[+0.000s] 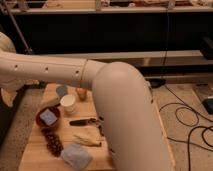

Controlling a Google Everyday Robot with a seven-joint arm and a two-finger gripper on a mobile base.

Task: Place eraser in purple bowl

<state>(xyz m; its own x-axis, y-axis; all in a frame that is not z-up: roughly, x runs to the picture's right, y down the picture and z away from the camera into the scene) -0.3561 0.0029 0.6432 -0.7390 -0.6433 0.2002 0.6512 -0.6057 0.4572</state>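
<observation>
The robot's white arm point(125, 115) fills the middle and right of the camera view, and its elbow blocks the whole right half of the wooden counter point(36, 158). The claw cannot be made out, so I cannot tell whether it is wide, narrow or holding anything. The purple bowl does not show either and is most likely behind the arm on the covered side. On the visible left side sits the reddish-brown bowl point(38, 120), which is the wrong target, with a pale bluish block inside it. In front lies a blue-grey pad point(76, 156), further back a white cup point(68, 103), and beside the arm a dark utensil point(82, 121). Which small block is the eraser cannot be settled from here. To do the step well, confirm the grasp, carry the eraser low over the clutter, centre it above the purple bowl's opening, and release it only once it is inside the rim.
</observation>
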